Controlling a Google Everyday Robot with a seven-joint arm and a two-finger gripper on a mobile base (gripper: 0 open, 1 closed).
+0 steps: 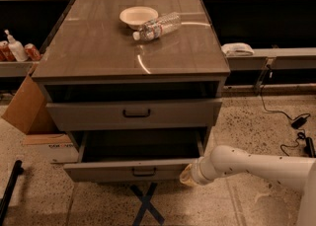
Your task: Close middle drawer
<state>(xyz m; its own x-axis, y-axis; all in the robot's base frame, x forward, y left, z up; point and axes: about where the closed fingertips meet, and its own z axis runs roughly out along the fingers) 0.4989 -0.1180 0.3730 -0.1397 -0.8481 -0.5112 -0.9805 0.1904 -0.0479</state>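
The middle drawer [129, 169] is pulled out from the grey-brown cabinet, and its long shallow box is open and dark inside. Its low front panel carries a small dark pull handle [143, 172]. My gripper [186, 176] is at the end of the white arm that comes in from the lower right. It sits against the right end of the drawer's front panel. Above it, the taller-fronted drawer [134, 114] with the wider black handle is nearly pushed in.
A white bowl [138, 16] and a lying plastic bottle [158, 25] are on the cabinet top [98, 47]. A cardboard box [27, 109] stands at the left. Cables and a power brick [299, 121] lie on the floor at the right. A blue tape cross [146, 203] marks the floor below the drawer.
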